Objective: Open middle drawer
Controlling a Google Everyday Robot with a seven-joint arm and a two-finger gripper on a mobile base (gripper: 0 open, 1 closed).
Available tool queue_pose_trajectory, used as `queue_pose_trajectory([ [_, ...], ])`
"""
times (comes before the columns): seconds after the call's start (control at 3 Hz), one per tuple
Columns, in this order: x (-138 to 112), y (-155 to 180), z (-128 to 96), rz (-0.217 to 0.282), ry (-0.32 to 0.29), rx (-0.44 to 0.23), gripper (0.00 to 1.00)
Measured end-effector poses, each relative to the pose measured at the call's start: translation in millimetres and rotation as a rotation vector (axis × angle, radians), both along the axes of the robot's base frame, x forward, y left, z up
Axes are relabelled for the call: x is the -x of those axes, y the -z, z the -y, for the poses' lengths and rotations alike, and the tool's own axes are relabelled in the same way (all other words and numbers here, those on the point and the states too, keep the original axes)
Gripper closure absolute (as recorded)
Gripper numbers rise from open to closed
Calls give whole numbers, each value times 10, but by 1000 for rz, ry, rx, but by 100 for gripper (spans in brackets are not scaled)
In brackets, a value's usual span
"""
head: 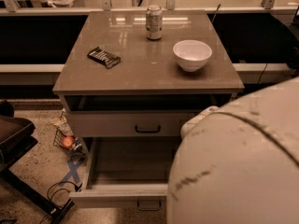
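Nearest, the arm's white shell (243,171) fills the lower right and hides the claw behind it, so neither its exact place nor whether it is spread or pressed together can be told. Just beyond, the middle drawer (119,195) stands drawn well out beneath the top drawer (103,124), its bar handle (149,205) at the front edge; the pull looks nearly complete, so any remaining travel should run straight along the slides, without side load. Farther back, the counter (140,73) carries a white bowl (192,55), a can (153,22) and a dark wrapped bar (103,57), so avoid a jolt at the end stop.
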State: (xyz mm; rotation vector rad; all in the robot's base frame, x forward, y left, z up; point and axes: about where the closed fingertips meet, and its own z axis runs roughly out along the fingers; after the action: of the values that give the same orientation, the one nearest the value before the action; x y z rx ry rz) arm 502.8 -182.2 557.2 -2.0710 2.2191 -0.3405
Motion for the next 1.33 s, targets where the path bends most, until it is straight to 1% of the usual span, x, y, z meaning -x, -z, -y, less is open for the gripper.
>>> queue_pose_trajectory([
  [0.33, -8, 205, -24, -22, 0, -27, 100],
  [0.67, -190, 862, -218, -58, -33, -150, 100],
  [1.0, -210, 1237, -203, -77, -38, -228, 100],
  [1.33, -171, 1515, -111, -85, -26, -287, 100],
])
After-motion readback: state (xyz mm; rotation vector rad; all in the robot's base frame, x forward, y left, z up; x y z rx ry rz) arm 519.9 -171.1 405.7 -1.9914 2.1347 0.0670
